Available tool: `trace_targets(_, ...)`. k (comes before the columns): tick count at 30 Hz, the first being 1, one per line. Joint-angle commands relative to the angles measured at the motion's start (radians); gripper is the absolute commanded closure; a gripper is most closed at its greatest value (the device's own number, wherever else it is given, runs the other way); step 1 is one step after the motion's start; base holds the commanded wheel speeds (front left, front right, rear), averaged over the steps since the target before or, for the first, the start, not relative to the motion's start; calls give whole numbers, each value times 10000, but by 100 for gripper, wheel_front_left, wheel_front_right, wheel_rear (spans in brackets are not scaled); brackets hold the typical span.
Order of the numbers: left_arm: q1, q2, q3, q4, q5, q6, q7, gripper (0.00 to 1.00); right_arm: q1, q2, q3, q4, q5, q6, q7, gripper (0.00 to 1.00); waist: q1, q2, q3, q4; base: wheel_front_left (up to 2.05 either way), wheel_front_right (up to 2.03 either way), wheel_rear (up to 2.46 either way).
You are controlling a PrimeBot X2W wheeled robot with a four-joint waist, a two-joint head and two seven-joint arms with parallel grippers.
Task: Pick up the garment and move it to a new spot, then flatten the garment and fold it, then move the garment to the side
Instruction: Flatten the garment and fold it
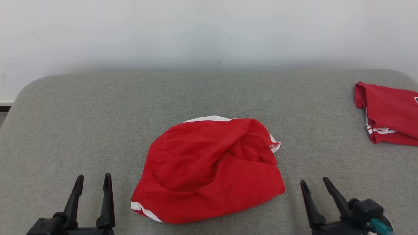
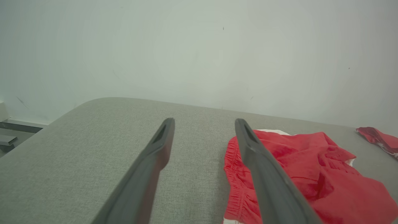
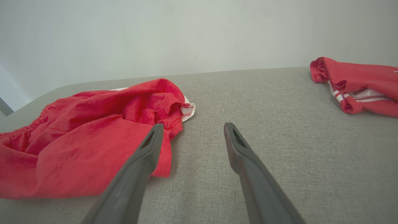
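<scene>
Grey table (image 1: 81,107): crumpled garment (image 1: 209,169) centre, folded red clothing (image 1: 390,112) right

Matt red cloth garment (image 1: 209,169), grey woven table (image 1: 98,107)

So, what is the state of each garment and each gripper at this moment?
Middle garment: crumpled, lying loose on the grey surface, not held.
Right-hand garment: roughly folded, near the surface's edge.
Left gripper: open, empty.
Right gripper: open, empty.

Left claw (image 1: 93,178), two long tapered black fingers (image 1: 106,202), right claw (image 1: 314,181) alike, teal fitting (image 1: 378,225) at base
</scene>
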Motion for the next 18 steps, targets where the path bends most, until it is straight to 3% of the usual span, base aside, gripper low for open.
trace_targets(1,-105,-25,-76,0,23,18,-4,0,-365,-160,349,325,178,-31,73,0,0,0,71,94,0,0,0)
trace_targets(16,-516,-141,-715,168,-130,15,-4,0,-2799,-584,2729,3772,1674,-31,465,0,0,0,648,1091,0,0,0)
trace_targets(18,-544,-146,-727,193,-124,16,-4,0,-2934,-479,3036,4045,2197,-30,554,100,0,0,679,1149,0,0,0)
